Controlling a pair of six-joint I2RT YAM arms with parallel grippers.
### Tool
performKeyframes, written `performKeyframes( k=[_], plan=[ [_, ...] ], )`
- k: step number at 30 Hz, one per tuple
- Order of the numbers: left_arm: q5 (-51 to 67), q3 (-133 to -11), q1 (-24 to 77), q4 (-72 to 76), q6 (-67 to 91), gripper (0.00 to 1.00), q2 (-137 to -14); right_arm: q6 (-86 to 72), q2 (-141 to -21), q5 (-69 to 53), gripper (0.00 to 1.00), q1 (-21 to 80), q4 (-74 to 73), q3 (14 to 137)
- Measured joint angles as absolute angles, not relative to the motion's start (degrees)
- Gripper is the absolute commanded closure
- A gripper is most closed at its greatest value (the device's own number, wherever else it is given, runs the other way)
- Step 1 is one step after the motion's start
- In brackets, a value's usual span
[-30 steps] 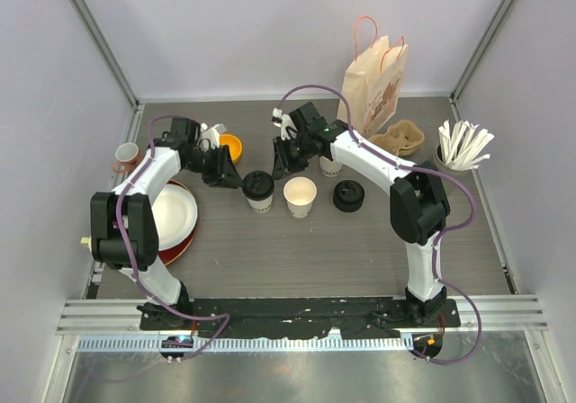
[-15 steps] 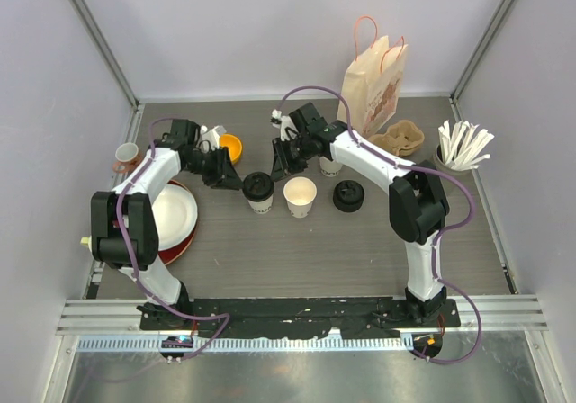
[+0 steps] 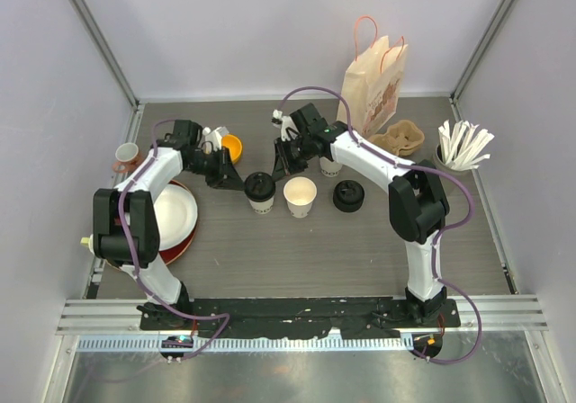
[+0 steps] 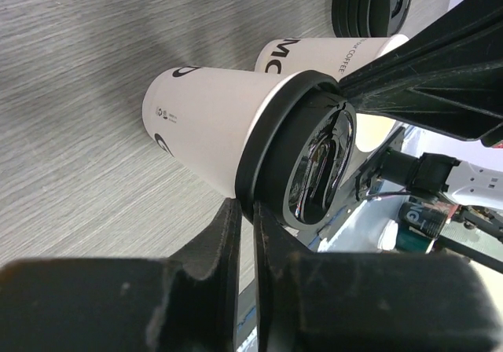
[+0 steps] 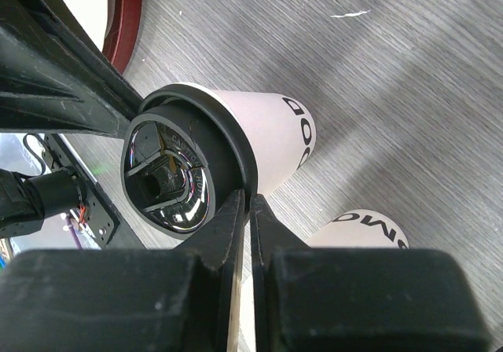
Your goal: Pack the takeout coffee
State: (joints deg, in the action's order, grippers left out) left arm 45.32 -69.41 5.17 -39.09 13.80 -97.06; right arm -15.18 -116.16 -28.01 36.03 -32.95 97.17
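A white paper cup [image 3: 259, 192] with a black lid [image 3: 259, 184] stands mid-table. A second white cup [image 3: 300, 196] stands open, without a lid, to its right. My left gripper [image 3: 238, 181] is shut, its tips against the lid's left rim; in the left wrist view the gripper [image 4: 245, 207] touches the lid [image 4: 302, 159] of the cup [image 4: 204, 124]. My right gripper [image 3: 275, 171] is shut, its tips against the lid's far right rim; in the right wrist view the gripper [image 5: 246, 201] touches the lid [image 5: 169, 167]. A stack of black lids [image 3: 348, 195] lies to the right.
A paper bag [image 3: 373, 84] stands at the back, with a brown cardboard carrier [image 3: 400, 138] and a holder of white sticks [image 3: 463, 145] to its right. At the left are an orange bowl [image 3: 230, 147], a pinkish cup [image 3: 126, 157] and a white plate [image 3: 175, 214] on a red one.
My left gripper has edged slightly right towards the lidded cup. The right arm and the cups have hardly moved.
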Motion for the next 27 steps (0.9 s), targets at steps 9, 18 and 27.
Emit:
performKeyframes(
  k=[9,18,27],
  plan=[
    [45.7,-70.3,5.1,-40.3,14.5,1.00,-98.2,-15.1,-116.3,-28.0,0.96,35.9,-32.6,96.9],
    [45.8,-71.2,5.1,-41.6,14.4,1.00,-99.3,-15.1,-116.2,-28.0,0.99,35.9,-31.7,96.3],
    [45.6,-71.4,5.1,-41.8,14.2,1.00,-99.2,-15.2,-114.7,-27.9,0.99,35.8,-27.7,92.7]
  ],
)
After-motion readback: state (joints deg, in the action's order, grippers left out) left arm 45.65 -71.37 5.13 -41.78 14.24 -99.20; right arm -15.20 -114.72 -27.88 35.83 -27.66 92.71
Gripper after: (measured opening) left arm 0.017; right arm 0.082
